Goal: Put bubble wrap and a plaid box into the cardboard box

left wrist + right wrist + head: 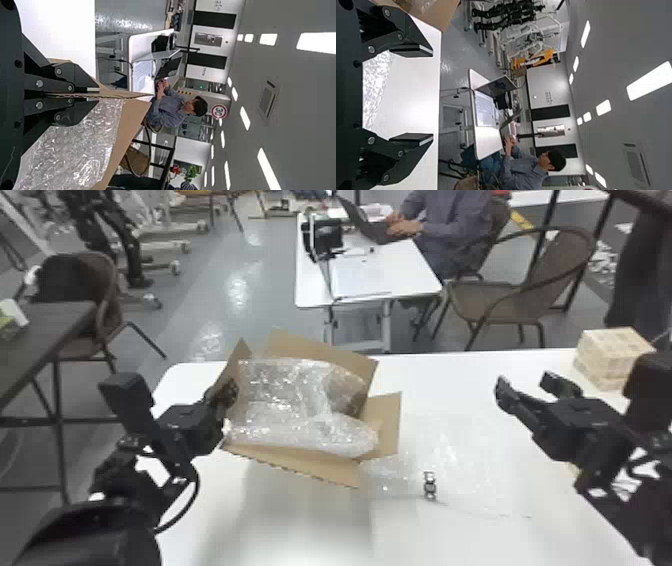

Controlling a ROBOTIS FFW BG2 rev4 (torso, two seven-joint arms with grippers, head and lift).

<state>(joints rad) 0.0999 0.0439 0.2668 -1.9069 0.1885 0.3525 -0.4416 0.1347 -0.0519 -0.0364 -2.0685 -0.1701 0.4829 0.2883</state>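
My left gripper is at the cardboard box's left side in the head view. In the left wrist view, the left gripper is shut on an upright flap of that box. The open cardboard box holds crumpled bubble wrap that bulges at its top. Another clear sheet of bubble wrap lies flat on the table, right of the box. Over the table's right part, my right gripper stands open; the right wrist view has the right gripper with its fingers wide apart. The plaid box sits at the far right.
The white table carries all of these. A small dark-patterned item lies by the flat sheet. Beyond the table are a second white table with a laptop, and a brown chair. A dark table stands at left.
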